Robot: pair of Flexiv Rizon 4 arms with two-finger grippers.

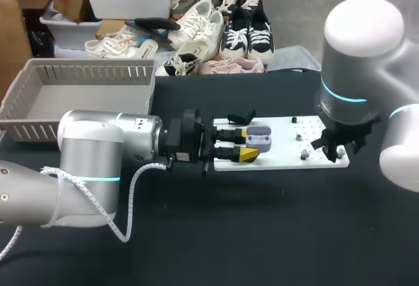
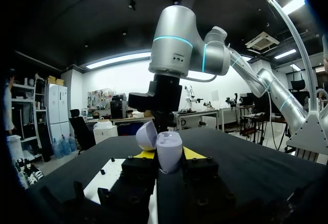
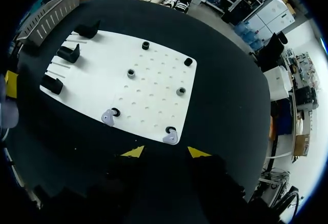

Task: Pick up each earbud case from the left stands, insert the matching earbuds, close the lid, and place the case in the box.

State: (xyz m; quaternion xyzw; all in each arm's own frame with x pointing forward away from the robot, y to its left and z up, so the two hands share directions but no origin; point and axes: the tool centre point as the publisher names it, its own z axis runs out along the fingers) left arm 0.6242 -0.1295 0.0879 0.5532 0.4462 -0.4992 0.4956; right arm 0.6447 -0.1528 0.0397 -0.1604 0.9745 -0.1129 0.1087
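Case (image 1: 259, 135) sits open, pinched in my left gripper (image 1: 250, 143), over the board (image 1: 285, 150). My right gripper (image 3: 164, 152) is spread, holding nothing. Earbuds (image 3: 108, 117) wait on the board. Lid and box (image 1: 39, 126) come later.

Earbud case (image 1: 259, 137): pale lavender, plain, lid the same shade. Earbuds (image 3: 108, 117) on the board: matching lavender. Board (image 1: 281, 145): white, with a regular grid of small holes. Stands (image 3: 69, 53): black. Pegs (image 3: 131, 73): dark grey to black. Table (image 1: 262, 220): matte black. Left gripper (image 1: 251, 143) and right gripper (image 3: 166, 153): black bodies, bright yellow tips. Left arm (image 1: 91, 148) and right arm (image 1: 357, 50): silver-grey, each with a cyan light ring. Box (image 1: 85, 71): grey, slotted walls.
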